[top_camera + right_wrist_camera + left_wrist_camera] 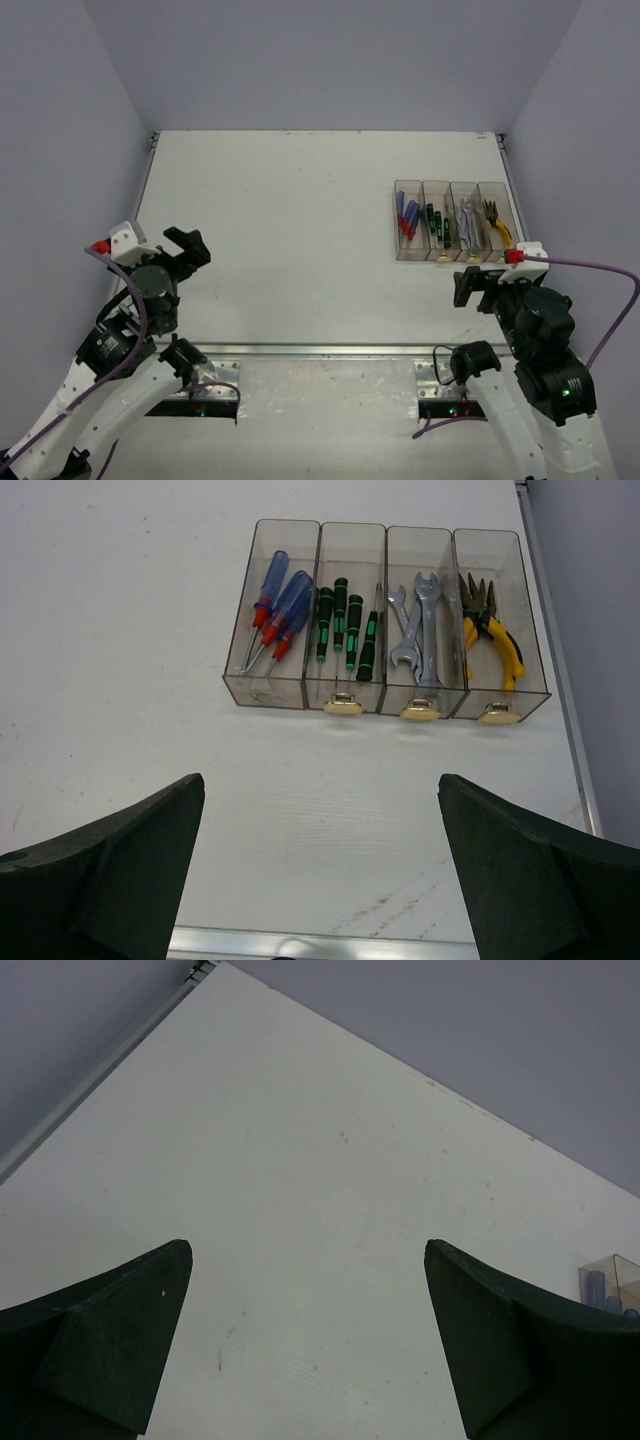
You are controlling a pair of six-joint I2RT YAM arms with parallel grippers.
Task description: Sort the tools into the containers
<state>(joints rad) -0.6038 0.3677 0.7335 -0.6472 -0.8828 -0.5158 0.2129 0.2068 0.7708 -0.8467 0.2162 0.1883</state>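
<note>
Four clear brownish containers (409,254) (272,695) stand joined in a row at the table's right. From left to right they hold blue-handled screwdrivers (283,606) (408,217), green and black screwdrivers (347,622) (434,222), silver wrenches (417,625) (467,221) and yellow-handled pliers (489,628) (493,224). My right gripper (321,780) (468,287) hangs open and holds nothing, just in front of the row. At the near left, far from the containers, my left gripper (307,1250) (188,246) is open over bare table.
A metal rail (310,350) runs along the table's near edge, with both arm bases in front of it. Grey walls close the table at the back and both sides. A corner of the leftmost container (607,1282) shows at the left wrist view's right edge.
</note>
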